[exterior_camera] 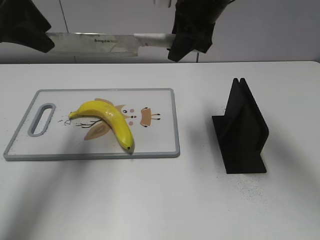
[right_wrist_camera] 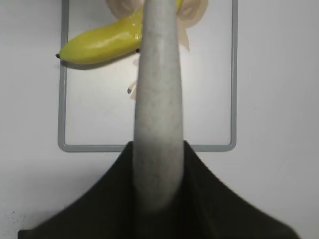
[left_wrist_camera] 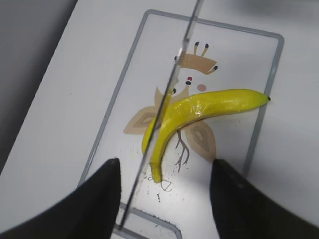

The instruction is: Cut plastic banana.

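A yellow plastic banana (exterior_camera: pixel 107 120) lies whole on the white cutting board (exterior_camera: pixel 165 140); it also shows in the left wrist view (left_wrist_camera: pixel 209 104) and the right wrist view (right_wrist_camera: pixel 99 44). My right gripper (exterior_camera: pixel 187 32) is shut on the grey handle (right_wrist_camera: pixel 157 109) of a knife. Its blade (exterior_camera: pixel 95 42) points left, held level high above the board, and crosses the left wrist view as a thin edge (left_wrist_camera: pixel 159 109). My left gripper (left_wrist_camera: pixel 164 199) is open and empty, high above the board's handle end, beside the blade tip.
The board (left_wrist_camera: pixel 269 74) has a grey rim and a handle slot (exterior_camera: pixel 42 119) at its left end. A black knife stand (exterior_camera: pixel 242 127) stands on the white table to the right of the board.
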You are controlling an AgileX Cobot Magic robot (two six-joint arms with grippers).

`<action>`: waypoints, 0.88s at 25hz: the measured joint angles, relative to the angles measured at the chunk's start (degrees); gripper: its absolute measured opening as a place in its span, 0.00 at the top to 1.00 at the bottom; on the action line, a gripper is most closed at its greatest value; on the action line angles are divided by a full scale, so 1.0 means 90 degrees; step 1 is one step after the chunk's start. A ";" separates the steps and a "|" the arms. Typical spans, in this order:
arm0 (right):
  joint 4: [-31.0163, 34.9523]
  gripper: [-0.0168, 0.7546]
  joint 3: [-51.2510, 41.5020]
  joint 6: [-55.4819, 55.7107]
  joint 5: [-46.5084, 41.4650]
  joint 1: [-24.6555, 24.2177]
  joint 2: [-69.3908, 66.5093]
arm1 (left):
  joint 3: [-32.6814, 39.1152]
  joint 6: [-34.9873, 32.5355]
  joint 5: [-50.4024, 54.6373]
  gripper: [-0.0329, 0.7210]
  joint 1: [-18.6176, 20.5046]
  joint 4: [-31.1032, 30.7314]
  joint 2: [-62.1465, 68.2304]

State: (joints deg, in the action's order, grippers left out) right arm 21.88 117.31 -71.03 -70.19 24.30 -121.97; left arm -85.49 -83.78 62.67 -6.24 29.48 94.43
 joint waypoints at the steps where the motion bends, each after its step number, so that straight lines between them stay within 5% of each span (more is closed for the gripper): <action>1: 0.0081 0.77 0.0072 -0.0022 0.0006 0.0010 -0.0055 | 0.0000 -0.0047 -0.0048 0.22 -0.0076 0.0008 0.0065; 13: -0.0162 0.77 0.0203 -0.0076 0.0006 0.0014 -0.0229 | 0.0000 -0.0126 -0.0425 0.34 -0.0444 -0.0170 0.0382; 22: -0.0219 0.77 0.0203 -0.0142 -0.0020 0.0017 -0.0241 | -0.0007 -0.0128 -0.0503 0.72 -0.0444 -0.0360 0.0546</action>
State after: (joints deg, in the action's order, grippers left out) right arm 19.90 119.13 -72.31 -70.37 24.46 -124.14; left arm -85.56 -84.93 58.15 -10.24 26.24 99.35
